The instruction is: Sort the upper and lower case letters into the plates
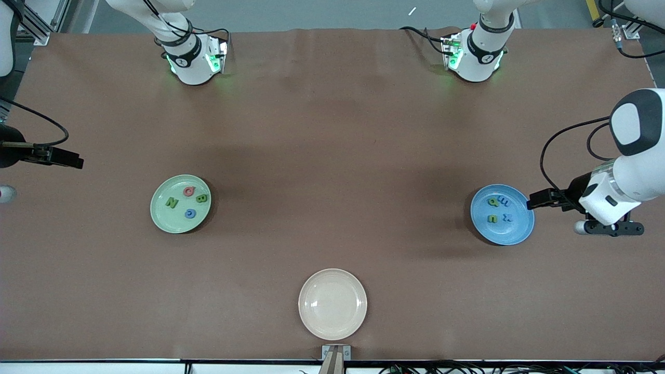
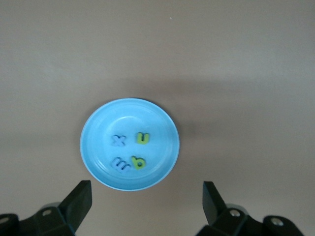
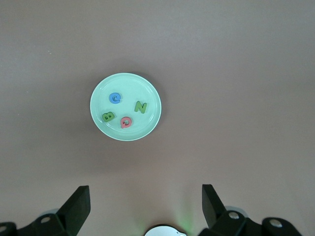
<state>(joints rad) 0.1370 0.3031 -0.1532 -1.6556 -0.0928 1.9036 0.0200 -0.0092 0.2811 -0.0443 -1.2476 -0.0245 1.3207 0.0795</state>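
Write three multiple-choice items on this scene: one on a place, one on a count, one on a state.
1. Where is the pink-red Q?
A. in the green plate
B. in the blue plate
C. in the cream plate

2. How many letters lie in the blue plate?
A. two
B. four
C. six

3. How are the left gripper and the right gripper?
A. both open, empty
B. both shut on letters
C. one open, one shut

Key: 1 A, the Q lies beside the B, N and G. 2 B, x, u, m and q show. 3 A, each wrist view shows fingers spread with nothing between.
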